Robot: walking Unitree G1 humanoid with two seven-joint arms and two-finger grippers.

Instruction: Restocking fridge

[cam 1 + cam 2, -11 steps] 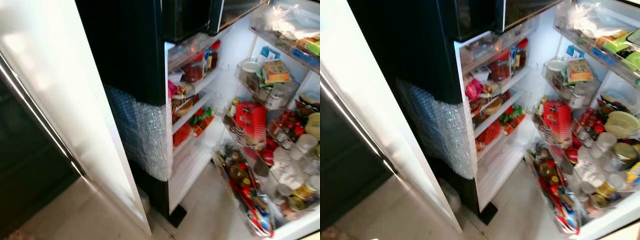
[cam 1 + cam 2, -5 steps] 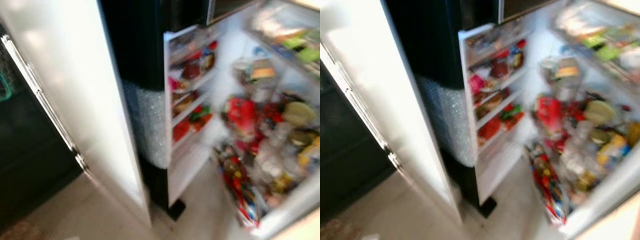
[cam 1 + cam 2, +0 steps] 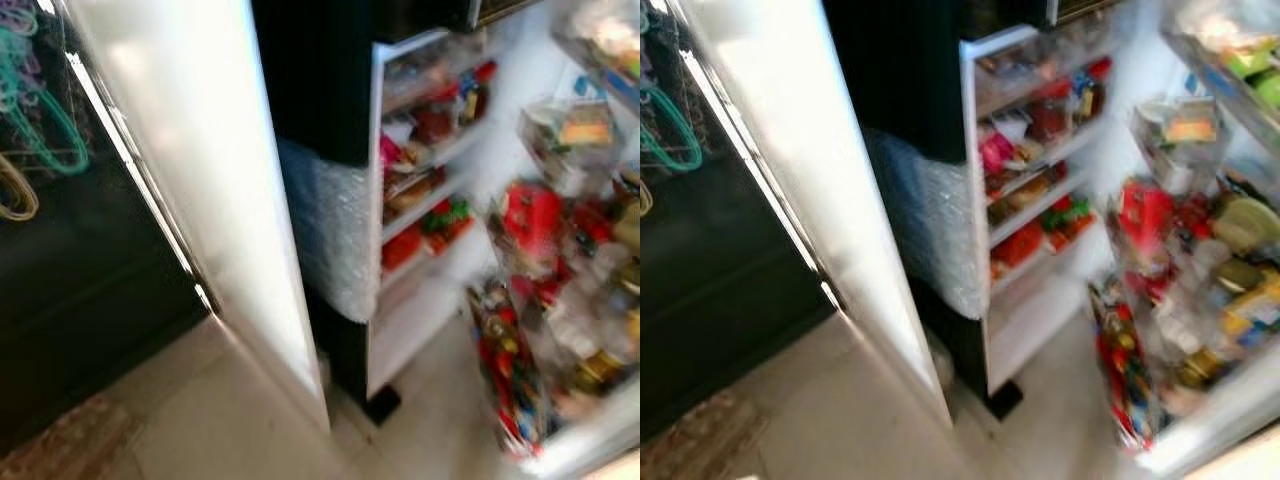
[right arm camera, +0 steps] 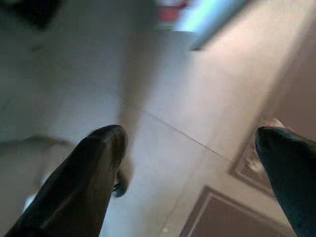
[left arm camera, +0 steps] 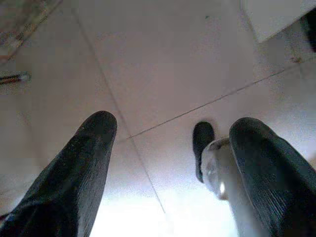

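White and black make up the fridge, which stands open ahead of the robot with its white door swung out to the right and a patch of bubble wrap taped on its dark side panel. Its shelves hold jars, red packets and tubs, and the door racks on the right are crammed with bottles, cans and a red carton; blur hides the finer labels. Pale floor tiles lie below, and a dark cabinet sits to the left.

Against the frame 1.0 s ago, the whole scene sits further right, so the camera has turned left; teal hangers are now in sight.

The left gripper hangs over the tiles, its 2 fingers spread wide and holding nothing. The right gripper likewise hangs over the floor, fingers wide apart and empty.
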